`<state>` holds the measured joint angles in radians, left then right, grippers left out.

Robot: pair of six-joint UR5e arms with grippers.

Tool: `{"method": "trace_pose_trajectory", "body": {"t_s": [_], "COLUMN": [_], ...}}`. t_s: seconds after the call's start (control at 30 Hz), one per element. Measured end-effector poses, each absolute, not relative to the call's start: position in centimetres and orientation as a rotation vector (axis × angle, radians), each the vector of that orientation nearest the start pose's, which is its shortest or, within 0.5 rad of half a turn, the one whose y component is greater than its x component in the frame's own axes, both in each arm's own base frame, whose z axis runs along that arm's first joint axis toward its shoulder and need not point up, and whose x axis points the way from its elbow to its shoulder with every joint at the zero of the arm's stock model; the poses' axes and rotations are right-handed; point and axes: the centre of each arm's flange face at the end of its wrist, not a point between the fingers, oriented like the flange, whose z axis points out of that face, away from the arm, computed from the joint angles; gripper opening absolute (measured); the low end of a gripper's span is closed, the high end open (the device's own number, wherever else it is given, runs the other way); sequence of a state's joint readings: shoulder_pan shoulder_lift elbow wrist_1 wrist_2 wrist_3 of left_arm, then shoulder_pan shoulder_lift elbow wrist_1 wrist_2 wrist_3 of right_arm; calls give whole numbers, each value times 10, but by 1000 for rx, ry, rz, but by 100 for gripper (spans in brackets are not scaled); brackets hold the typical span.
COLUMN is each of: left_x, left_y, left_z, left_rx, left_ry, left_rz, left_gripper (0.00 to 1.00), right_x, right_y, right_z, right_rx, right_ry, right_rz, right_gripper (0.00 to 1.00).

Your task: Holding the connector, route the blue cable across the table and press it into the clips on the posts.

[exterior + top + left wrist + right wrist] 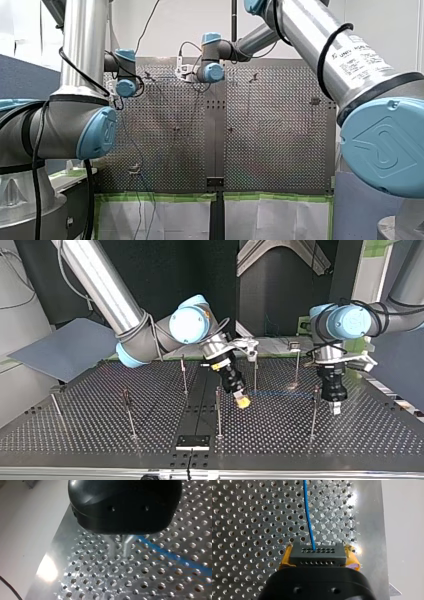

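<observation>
Near the middle of the top view, my right gripper sits low over the perforated table, tilted. Its yellow pads are clamped on either side of the black connector. The right wrist view confirms it: the connector is squeezed between them, and the blue cable leaves its face and runs straight ahead over the holes. Across in the top view, that cable stretches just above the table from the connector toward my left gripper at that view's right, reaching a thin post just beside it. My left gripper points straight down, close to the table. From the left wrist, the cable runs off to one side beneath it, but it is too blurred there: whether that gripper is closed on anything, I cannot tell.
</observation>
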<state>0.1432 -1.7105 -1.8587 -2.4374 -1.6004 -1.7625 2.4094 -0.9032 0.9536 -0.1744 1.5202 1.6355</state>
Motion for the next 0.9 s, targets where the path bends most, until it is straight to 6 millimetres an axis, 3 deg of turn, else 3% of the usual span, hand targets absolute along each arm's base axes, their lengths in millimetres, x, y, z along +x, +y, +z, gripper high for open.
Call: {"method": "trace_pose_trajectory", "body": {"t_s": [0.07, 0.4, 0.43, 0.47, 0.5, 0.53, 0.57, 0.9], "left_x": [551, 539, 538, 536, 534, 532, 528, 492], "left_y": [-52, -52, -52, -51, -51, -50, -50, -61], "left_z": [351, 347, 345, 344, 343, 342, 340, 341], "left_rx": [-251, -317, -325, -336, -344, -352, -362, -431], "left_ry": [1284, 1346, 1354, 1362, 1370, 1377, 1385, 1432], "left_rz": [-12, 45, 50, 57, 62, 68, 74, 50], "left_gripper": [66, 69, 72, 85, 85, 98, 100, 100], "right_x": [662, 663, 663, 663, 663, 663, 663, 661], "right_y": [-409, -406, -406, -406, -406, -406, -406, -407], "right_z": [390, 390, 389, 389, 389, 389, 389, 389], "right_rx": [-2290, -2302, -2302, -2304, -2305, -2306, -2309, -2324], "right_ry": [891, 890, 890, 891, 892, 895, 899, 937], "right_rz": [-2643, -2642, -2642, -2641, -2641, -2641, -2640, -2641], "right_gripper": [0, 0, 0, 0, 0, 0, 0, 0]}}
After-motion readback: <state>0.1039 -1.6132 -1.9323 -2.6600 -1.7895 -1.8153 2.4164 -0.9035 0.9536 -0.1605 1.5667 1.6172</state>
